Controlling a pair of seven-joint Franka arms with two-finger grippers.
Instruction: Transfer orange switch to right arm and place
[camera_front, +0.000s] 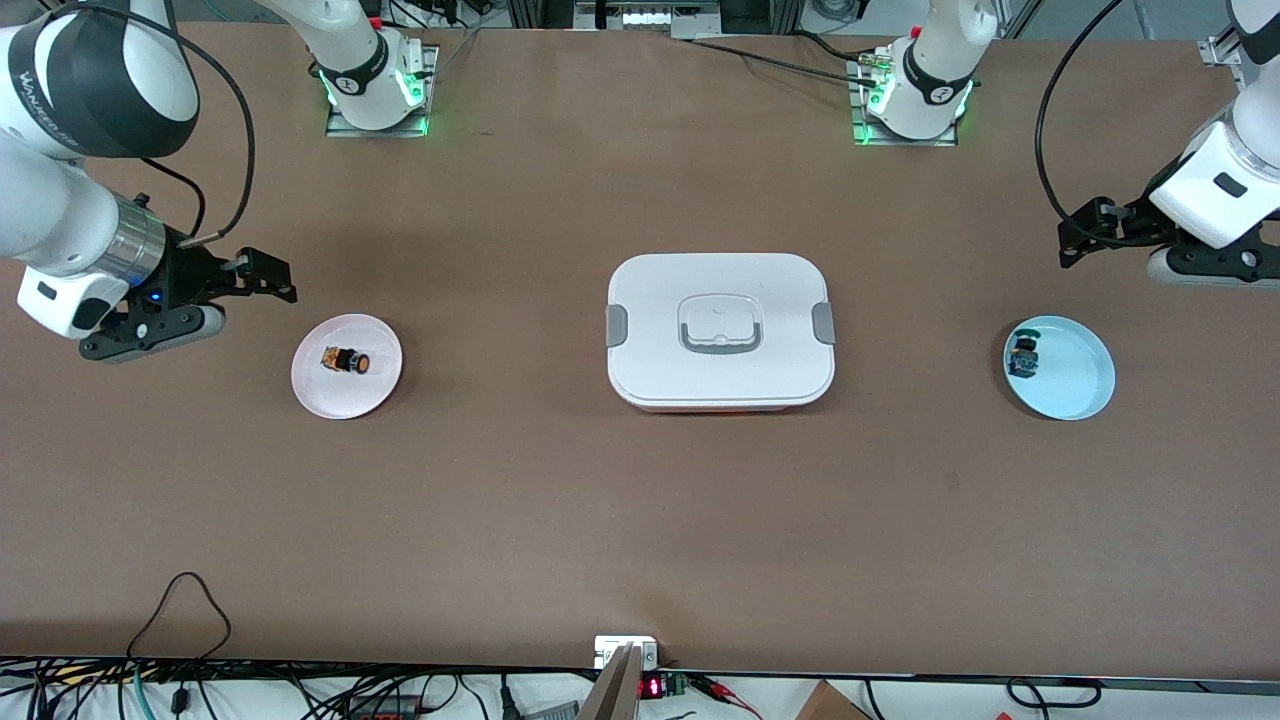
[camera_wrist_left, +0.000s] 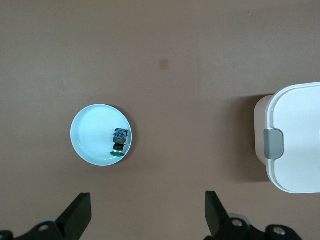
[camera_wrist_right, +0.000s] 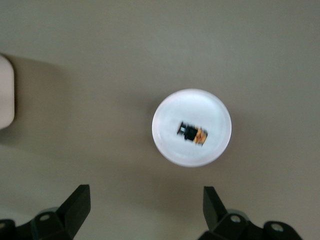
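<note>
Orange switch lies on pink plate, apart from right gripper's spread fingers.

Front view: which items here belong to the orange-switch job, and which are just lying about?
Job:
- small orange-bodied switch with black cap, lying on the pale pink round plate
- right arm's black claw, open, above the table beside that plate
- left arm's black claw, open, waiting above the table near the light blue plate

Lying about:
- white lidded box with grey clips
- light blue round plate
- blue-bodied switch
</note>
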